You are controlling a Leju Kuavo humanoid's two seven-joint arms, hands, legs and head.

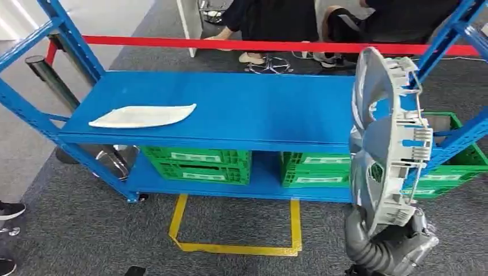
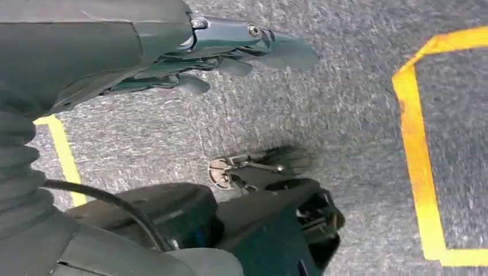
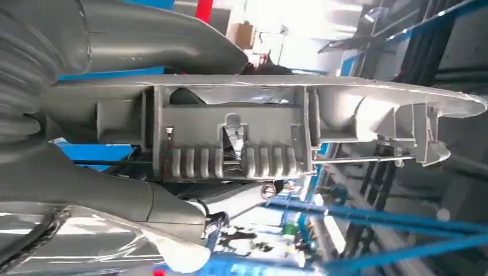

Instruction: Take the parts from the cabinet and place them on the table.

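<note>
Shelf: we see blue cabinet shelf [image 1: 241, 103] bearing white part [image 1: 143, 115].
Right robot hand [image 1: 397, 238]: we note it grips grey wheel cover [image 1: 388, 138] upright.
Left robot hand [image 2: 230, 54]: fingers spread, holding nothing, over grey floor [image 2: 345, 115].

Workshop — blue shelving rack [image 1: 218, 109], floor tape [image 1: 236, 247]

No text, brand or number can be read anywhere. The green crates [image 1: 197, 164] on the lower shelf carry pale labels [image 1: 202, 156] on their fronts, but the print on them is too small and blurred to make out.
</note>
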